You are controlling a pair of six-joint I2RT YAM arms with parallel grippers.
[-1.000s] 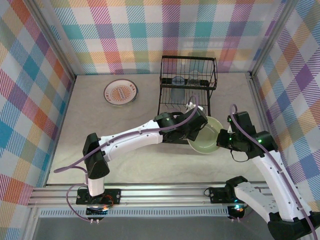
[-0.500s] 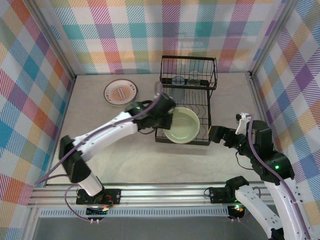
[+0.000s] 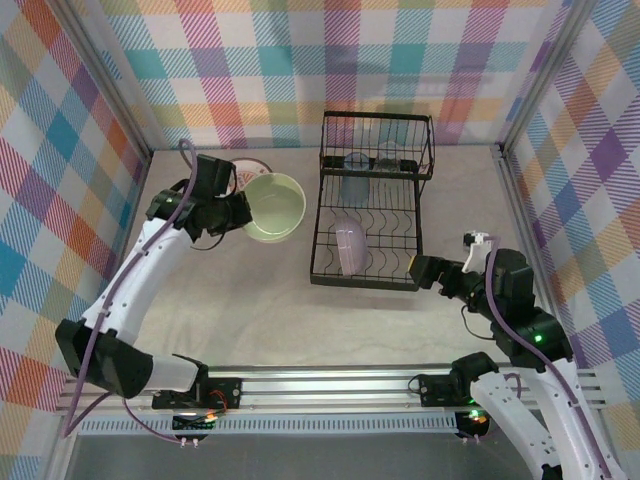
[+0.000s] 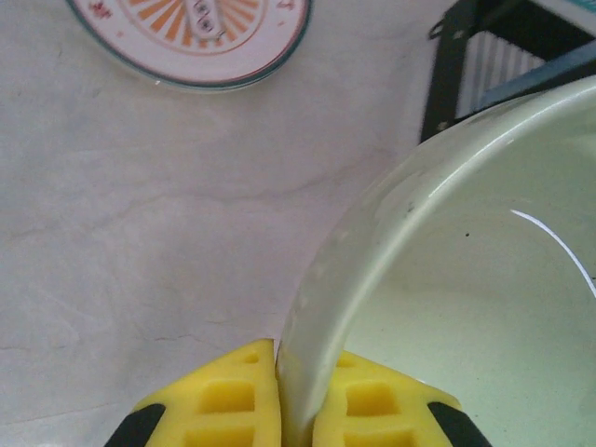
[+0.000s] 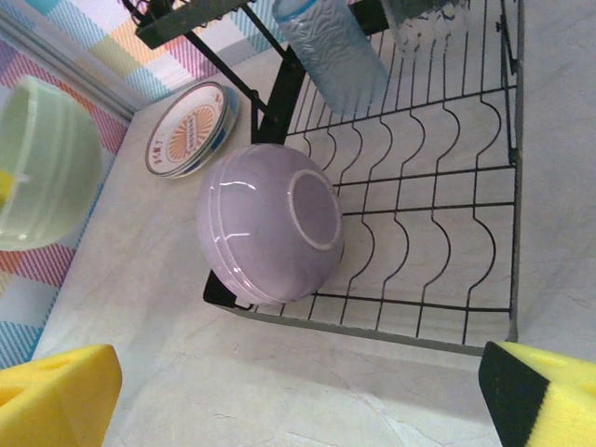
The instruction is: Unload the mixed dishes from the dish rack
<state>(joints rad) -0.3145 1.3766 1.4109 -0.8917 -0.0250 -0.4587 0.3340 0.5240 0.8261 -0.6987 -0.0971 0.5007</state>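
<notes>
**Held item.** The pale green bowl (image 3: 274,207) is gripped by its rim in the left pincer (image 4: 296,410). One yellow pad sits inside the wall and one outside, with the jaws narrow on the thin edge. The bowl extends forward of the pincer over the table (image 4: 140,233), close beside the dish rack (image 3: 415,215).

**Surroundings.** The sunburst plate (image 4: 186,37) lies flat on the table ahead of the fingertips and to their left. From above, the bowl overlaps its near edge.

**Second arm.** The right pincer (image 5: 298,396) stands wide open and empty. The lavender bowl (image 5: 270,223) is directly ahead of it, propped on edge in the rack's lower tray with its base facing the pincer.

**Hazards.**
- A one-point rim grip is likely to let the bowl pivot or slip if the wrist tilts.
- Lowering here may land the bowl on the plate's rim, leaving it tilted or knocking the plate.
- The right pincer's approach could catch the rack's front wire.
</notes>
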